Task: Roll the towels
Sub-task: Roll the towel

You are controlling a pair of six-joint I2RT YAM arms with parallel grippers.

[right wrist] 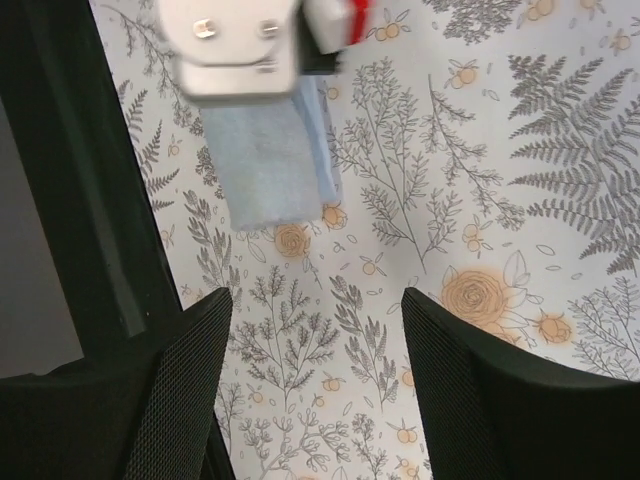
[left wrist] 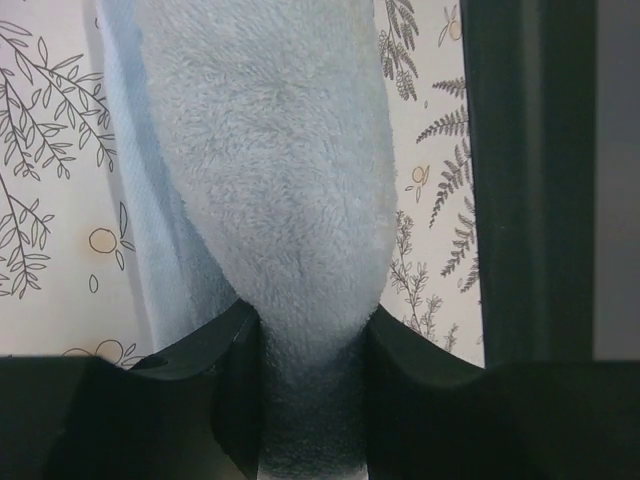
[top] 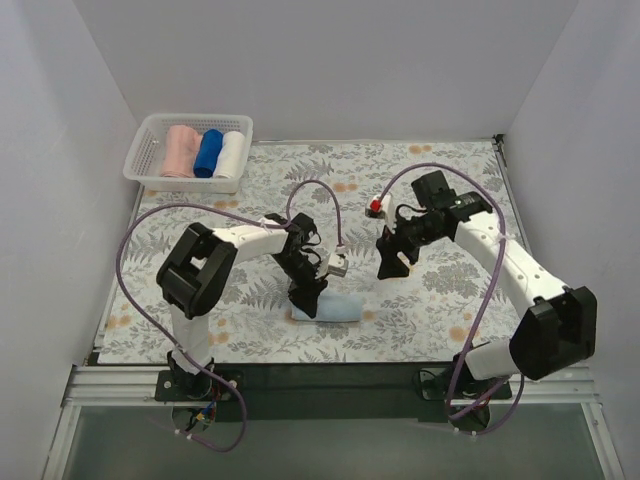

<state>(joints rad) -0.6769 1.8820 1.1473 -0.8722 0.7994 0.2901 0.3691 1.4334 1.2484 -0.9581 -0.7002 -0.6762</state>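
The light sky-blue towel lies on the floral mat near the front, folded narrow and partly rolled. My left gripper is down on its left end. In the left wrist view the jaws are shut on the thick end of this towel. My right gripper hovers open and empty to the right of the towel. In its wrist view the towel lies ahead, partly under the left wrist. A pale pink rolled towel lies in the basket.
A white basket at the back left holds the pink roll, a dark royal-blue roll and a white roll. The floral mat covers the table. White walls close in the sides and back. A black rail runs along the front edge.
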